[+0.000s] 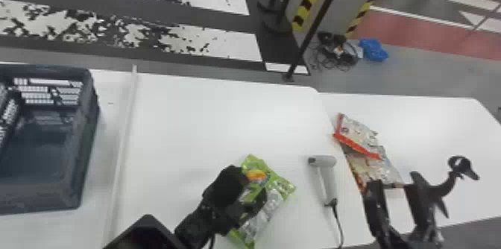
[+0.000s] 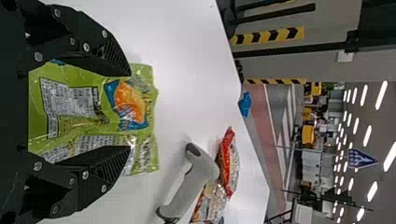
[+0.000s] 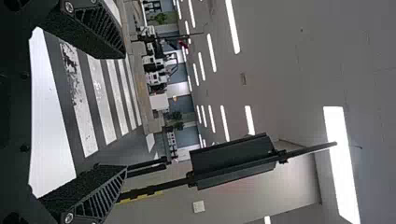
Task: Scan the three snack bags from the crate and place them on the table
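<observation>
Left hand (image 1: pixel 256 185) wide over green snack bag (image 1: pixel 282 188)

The green snack bag lies on the table (image 1: pixel 186 117), left of the scanner (image 1: pixel 325 160). Right of the scanner, two more snack bags (image 1: pixel 358 136) overlap; the right hand (image 1: pixel 395 182) is wide too. The crate (image 1: pixel 86 125) stands well left of the scanner.

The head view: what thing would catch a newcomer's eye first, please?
Probably the bright green snack bag on the white table, with the left gripper open over it. Next might come the large dark crate at the left edge, then the grey scanner between the green bag and two overlapping snack bags.
</observation>
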Robot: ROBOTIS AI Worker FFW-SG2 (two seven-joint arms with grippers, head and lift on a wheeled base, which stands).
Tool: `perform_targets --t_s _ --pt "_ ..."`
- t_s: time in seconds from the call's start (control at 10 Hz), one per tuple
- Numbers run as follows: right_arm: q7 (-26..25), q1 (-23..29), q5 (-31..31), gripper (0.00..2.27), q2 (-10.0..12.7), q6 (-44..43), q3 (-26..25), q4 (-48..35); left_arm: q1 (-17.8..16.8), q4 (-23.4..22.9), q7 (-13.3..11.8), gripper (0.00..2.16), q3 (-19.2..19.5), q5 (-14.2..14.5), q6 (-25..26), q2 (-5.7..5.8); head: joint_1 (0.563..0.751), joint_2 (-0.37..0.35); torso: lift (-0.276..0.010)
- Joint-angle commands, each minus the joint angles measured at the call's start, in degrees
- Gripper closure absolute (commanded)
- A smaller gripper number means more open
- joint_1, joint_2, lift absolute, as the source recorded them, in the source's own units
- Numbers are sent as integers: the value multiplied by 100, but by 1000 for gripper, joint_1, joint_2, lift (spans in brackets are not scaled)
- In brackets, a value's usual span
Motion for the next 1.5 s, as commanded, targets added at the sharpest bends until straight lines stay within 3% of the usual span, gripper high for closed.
perform_targets --t_s 0.0,0.2,0.3,0.5,0.7,1.0,1.2,1.4 --pt "70 -11 8 87 -1 -5 -1 17 189 -474 57 66 140 -34 -125 -23 695 -350 -37" --pt "229 16 -1 87 -1 -5 -10 52 655 -1405 198 66 676 -192 -125 106 695 -350 -37" --pt "246 42 -1 87 -1 -5 -10 61 804 -1739 409 63 913 -192 -178 264 695 -350 -37" --pt "308 60 8 87 -1 -5 -10 105 1314 -2249 417 56 1739 -183 -670 361 695 -350 -37" --pt "378 60 43 87 -9 65 -10 166 2096 -3031 365 56 2548 -69 -1390 519 695 -350 -37" --pt "650 -72 289 87 -36 698 43 360 3133 -3928 365 56 3576 212 -1970 475 695 -350 -37" --pt "765 -177 412 87 -36 1331 148 368 3520 -4051 330 56 4165 564 -1970 466 695 -350 -37" --pt "914 -248 561 191 -62 1788 526 377 3731 -4051 242 56 4446 722 -2006 448 695 -236 -37"
